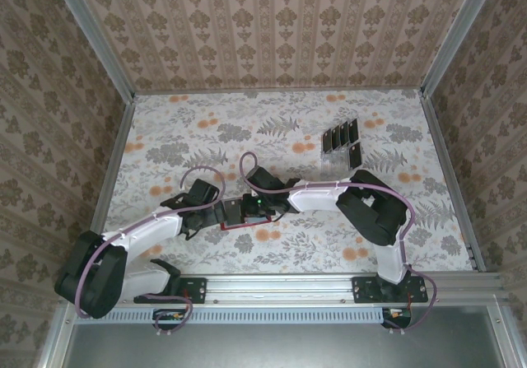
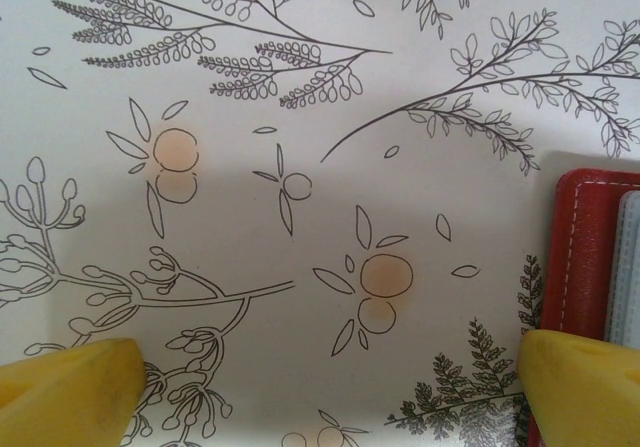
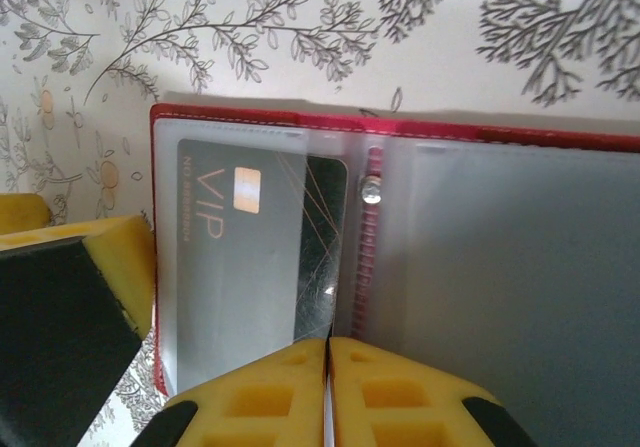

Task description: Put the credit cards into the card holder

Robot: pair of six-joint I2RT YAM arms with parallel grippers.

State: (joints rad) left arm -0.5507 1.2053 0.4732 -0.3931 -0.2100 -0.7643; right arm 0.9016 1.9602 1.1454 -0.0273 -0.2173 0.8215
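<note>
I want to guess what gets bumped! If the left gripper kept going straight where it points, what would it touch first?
Probably just the flowery tablecloth. The open left gripper points at bare cloth; the red card holder sits off to its right side, likely missed, though depth is hard to judge.

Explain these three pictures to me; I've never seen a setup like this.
The overhead picture shows two robot arms bolted at the near edge of a flower-patterned table. The other two pictures come from cameras on each wrist, with yellow fingers in view. The left gripper is open and empty, beside the edge of the red card holder. The right gripper has its fingers pressed together at the open card holder, over a clear sleeve where a dark card marked VIP sits partly inside; whether it pinches anything I cannot tell. More black cards stand in a clear rack further back.
</note>
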